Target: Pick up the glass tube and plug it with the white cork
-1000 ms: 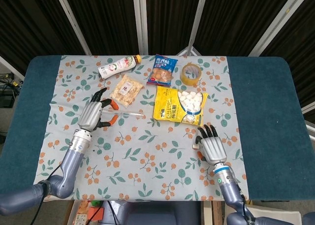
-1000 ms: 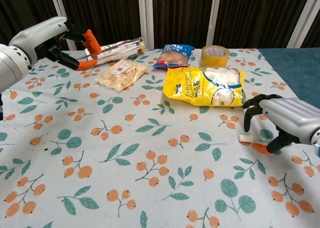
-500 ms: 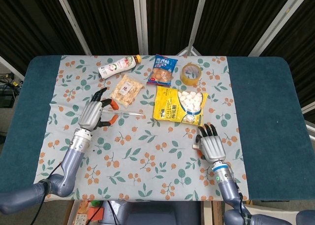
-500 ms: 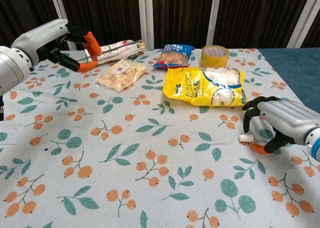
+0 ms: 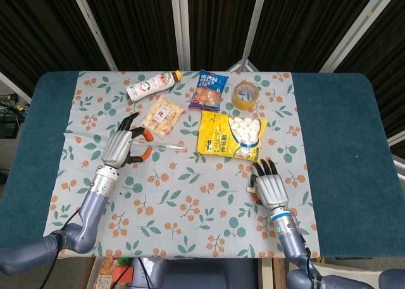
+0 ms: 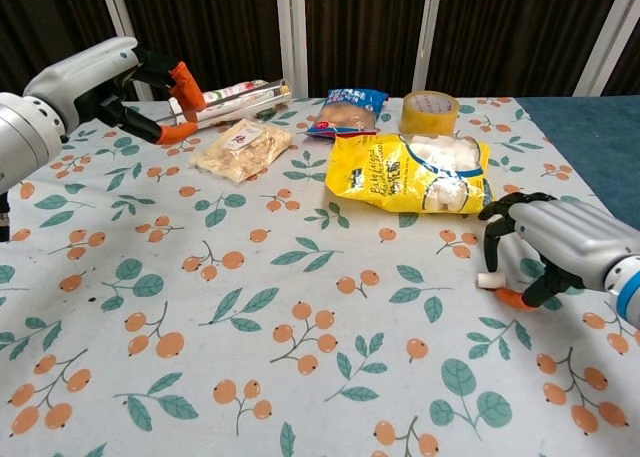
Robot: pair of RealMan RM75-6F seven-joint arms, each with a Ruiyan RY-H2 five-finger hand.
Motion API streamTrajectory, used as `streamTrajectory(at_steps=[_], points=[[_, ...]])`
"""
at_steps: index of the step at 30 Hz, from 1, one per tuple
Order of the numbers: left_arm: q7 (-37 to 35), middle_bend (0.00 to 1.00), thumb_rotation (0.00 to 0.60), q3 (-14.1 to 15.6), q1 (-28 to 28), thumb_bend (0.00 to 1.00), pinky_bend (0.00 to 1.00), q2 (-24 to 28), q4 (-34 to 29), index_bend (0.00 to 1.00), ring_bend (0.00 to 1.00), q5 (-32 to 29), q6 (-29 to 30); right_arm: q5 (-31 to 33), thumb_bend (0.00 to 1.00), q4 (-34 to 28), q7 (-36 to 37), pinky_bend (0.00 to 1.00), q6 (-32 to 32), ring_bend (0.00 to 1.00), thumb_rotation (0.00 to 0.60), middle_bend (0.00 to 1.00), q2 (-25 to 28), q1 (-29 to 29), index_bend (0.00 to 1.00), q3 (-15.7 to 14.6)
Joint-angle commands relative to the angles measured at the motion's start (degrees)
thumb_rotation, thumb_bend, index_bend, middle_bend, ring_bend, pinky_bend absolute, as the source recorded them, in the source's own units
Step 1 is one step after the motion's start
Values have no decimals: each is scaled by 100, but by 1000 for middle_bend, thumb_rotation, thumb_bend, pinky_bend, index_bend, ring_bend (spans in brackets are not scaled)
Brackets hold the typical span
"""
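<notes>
Floral cloth table (image 5: 190, 200) before dark curtains. Raised at far left, the left hand (image 6: 110, 87) pinches the glass tube (image 6: 235, 102), its long axis pointing right. Well apart at near right, the right hand (image 6: 545, 242) arches, fingers curled, index finger and thumb either side of the white cork (image 6: 487, 277), which lies on the cloth touching its fingertips (image 6: 492, 242), by the thumb

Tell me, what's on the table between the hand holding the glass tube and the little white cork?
Mostly bare flowered tablecloth in the head view. The yellow marshmallow bag sits just above the line from the left hand and its glass tube to the white cork.
</notes>
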Motion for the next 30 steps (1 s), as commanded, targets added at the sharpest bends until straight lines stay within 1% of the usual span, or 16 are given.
streamTrajectory(at_steps=[1, 8, 15, 19, 24, 27, 30], points=[[12, 470, 600, 7, 4, 734, 0, 10, -21, 665, 31, 6, 7, -12, 348, -36, -5, 0, 19, 14, 600, 248, 18, 4, 563, 1], [54, 469, 600, 7, 2, 734, 0, 25, -85, 666, 31, -3, 13, -121, 349, -183, 12, 0, 120, 27, 600, 265, 113, 27, 585, 35], [104, 470, 600, 0, -35, 734, 0, -66, -117, 668, 31, -48, -10, -234, 348, -331, 122, 0, 236, 32, 600, 266, 309, 78, 586, 191], [152, 472, 600, -29, -78, 735, 0, -210, -86, 670, 31, -121, -23, -253, 348, -413, 219, 0, 269, 34, 600, 266, 496, 139, 586, 365], [122, 474, 600, -93, -159, 736, 0, -442, -4, 672, 31, -177, -28, -264, 349, -488, 337, 0, 302, 34, 600, 265, 768, 269, 586, 671], [116, 474, 600, -136, -225, 738, 0, -592, 71, 672, 31, -182, -21, -327, 348, -519, 409, 0, 318, 34, 600, 265, 934, 377, 586, 848], [22, 474, 600, -207, -296, 745, 0, -763, 197, 672, 31, -167, 8, -462, 349, -511, 471, 0, 319, 34, 600, 265, 1069, 500, 586, 961]])
